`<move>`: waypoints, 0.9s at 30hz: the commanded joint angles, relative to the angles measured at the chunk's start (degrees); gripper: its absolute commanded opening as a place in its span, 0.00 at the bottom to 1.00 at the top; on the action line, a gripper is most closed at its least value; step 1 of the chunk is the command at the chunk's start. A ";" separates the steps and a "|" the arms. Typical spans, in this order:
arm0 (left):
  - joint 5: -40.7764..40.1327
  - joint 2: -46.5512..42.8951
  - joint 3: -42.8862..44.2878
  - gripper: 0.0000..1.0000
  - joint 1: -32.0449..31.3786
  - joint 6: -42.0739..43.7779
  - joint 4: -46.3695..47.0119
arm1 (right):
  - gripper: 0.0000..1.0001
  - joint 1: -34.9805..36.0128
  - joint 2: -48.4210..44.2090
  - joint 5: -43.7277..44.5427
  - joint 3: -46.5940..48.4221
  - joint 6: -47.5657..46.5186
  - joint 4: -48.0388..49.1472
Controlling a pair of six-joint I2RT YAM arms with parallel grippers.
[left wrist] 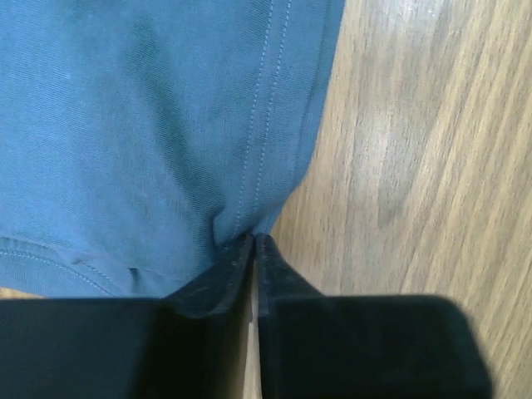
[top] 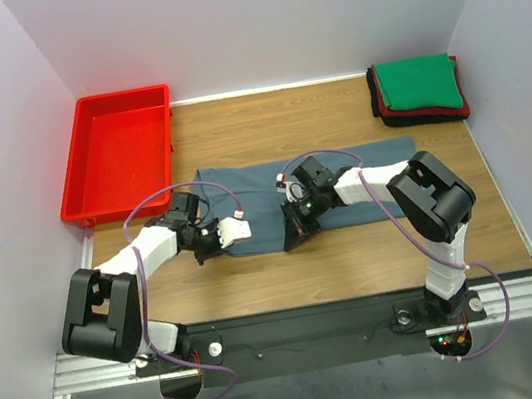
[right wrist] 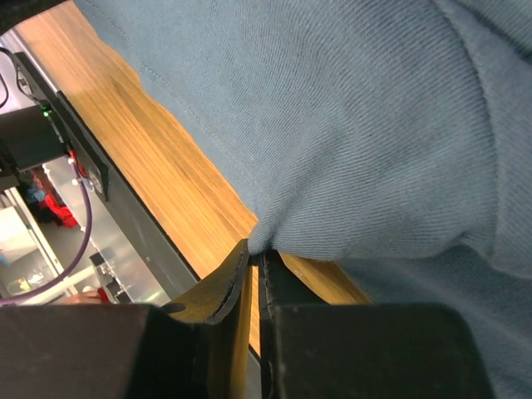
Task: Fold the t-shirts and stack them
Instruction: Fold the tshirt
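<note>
Left gripper (left wrist: 253,243): jaws pinched together on the stitched edge of the slate-blue cloth t-shirt (top: 342,169), which lies spread flat at frame centre.
Right gripper (right wrist: 256,249): nipped tight on the same shirt's near edge.
Red rectangular plastic tray (top: 118,95): upper left.
Folded green, red, black shirts (top: 417,84): stacked, upper right.

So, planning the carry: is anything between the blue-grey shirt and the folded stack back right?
Nothing visible. Only bare table lies between the blue-grey shirt and the folded stack; the red tray sits far left, off that path. The left end effector and right end effector pinch the shirt's near edge.
</note>
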 commanded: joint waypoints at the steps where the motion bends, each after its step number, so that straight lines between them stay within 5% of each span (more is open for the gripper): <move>1: -0.03 1.42 0.47 0.03 -0.39 0.23 -3.81 | 0.09 -0.54 -1.48 -2.10 0.47 -0.68 1.64; 16: 5.77 -5.00 13.47 0.00 -0.30 -1.69 -17.08 | 0.01 -2.82 -7.71 -6.32 6.70 0.38 -0.38; 27: 5.42 2.29 28.33 0.00 3.12 -6.98 -12.34 | 0.01 -8.89 -1.75 -7.98 16.81 -1.99 -3.02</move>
